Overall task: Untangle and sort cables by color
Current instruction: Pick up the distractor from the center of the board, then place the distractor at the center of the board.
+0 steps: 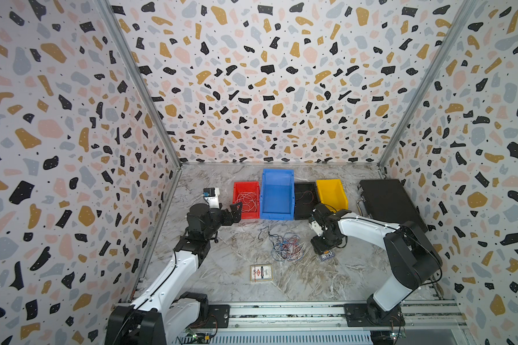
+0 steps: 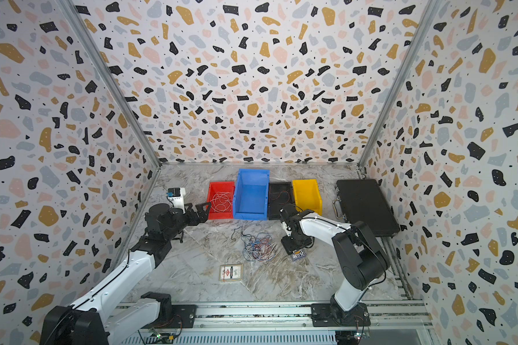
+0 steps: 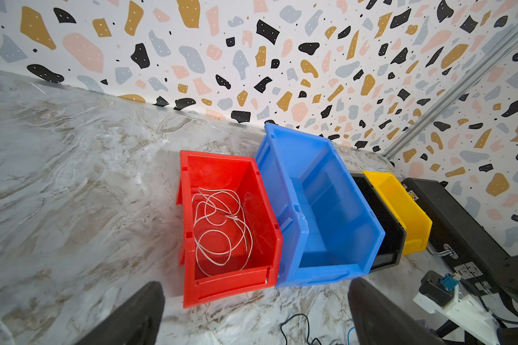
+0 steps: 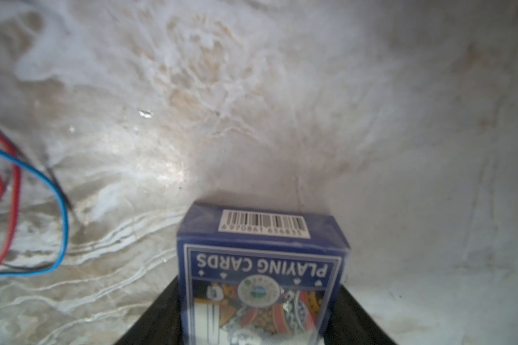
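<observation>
**Station Status: Cable Sorting, Right Arm at Card Box**

1. Cables. The cable tangle [image 1: 285,247] of blue, red, white and black strands lies loose on the marble table [image 1: 222,268], near its centre. A white cable [image 3: 219,227] is coiled inside the red bin [image 1: 245,184]. A thin red cable [image 1: 307,195] lies in the black bin [image 1: 305,185].

2. Bins. Red bin, blue bin [image 1: 277,173], black bin and yellow bin [image 1: 331,194] stand side by side at 12 o'clock of the tangle.

3. Left gripper [image 1: 237,211]. It is at 10 o'clock of the tangle, just in front of the red bin. The jaws are spread wide and hold nothing.

4. Right gripper [image 4: 259,285]. It is at 3 o'clock of the tangle, pointing down at the table. The jaws are partly closed, one finger against each side of a blue playing-card box [image 4: 260,263]. No cable is between them.

5. Other items. A second card box [image 1: 261,272] lies flat at 7 o'clock of the tangle. A black case [image 1: 389,203] sits at 2 o'clock.
</observation>
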`<state>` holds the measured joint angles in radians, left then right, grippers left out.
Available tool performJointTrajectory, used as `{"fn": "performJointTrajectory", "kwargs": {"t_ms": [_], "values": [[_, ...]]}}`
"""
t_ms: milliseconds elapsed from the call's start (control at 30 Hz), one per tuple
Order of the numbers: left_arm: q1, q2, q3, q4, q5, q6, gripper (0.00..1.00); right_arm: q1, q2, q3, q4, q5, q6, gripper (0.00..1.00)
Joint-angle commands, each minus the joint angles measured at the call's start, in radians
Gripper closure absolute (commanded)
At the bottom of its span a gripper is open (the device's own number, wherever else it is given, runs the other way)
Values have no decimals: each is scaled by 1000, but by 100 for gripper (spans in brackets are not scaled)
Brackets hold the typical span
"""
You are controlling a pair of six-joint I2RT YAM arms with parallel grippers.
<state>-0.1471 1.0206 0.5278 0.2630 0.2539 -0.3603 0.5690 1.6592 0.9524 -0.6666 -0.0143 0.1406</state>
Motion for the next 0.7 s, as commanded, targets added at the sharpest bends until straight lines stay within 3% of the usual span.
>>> {"fn": "performJointTrajectory", "kwargs": {"t_ms": [0,333,533,667], "values": [[-2,-22,-8,22,13,-5,1,2,-52,-24,-47,37,13,35],[-2,-30,-9,21,12,-4,1,-107,-197,-85,-34,37,-13,37],[-2,-39,-11,12,8,1,0,-270,-251,-87,-34,-11,-35,39],[-2,-45,-5,-9,18,9,1,-362,-198,-30,-36,-17,-21,39]]}}
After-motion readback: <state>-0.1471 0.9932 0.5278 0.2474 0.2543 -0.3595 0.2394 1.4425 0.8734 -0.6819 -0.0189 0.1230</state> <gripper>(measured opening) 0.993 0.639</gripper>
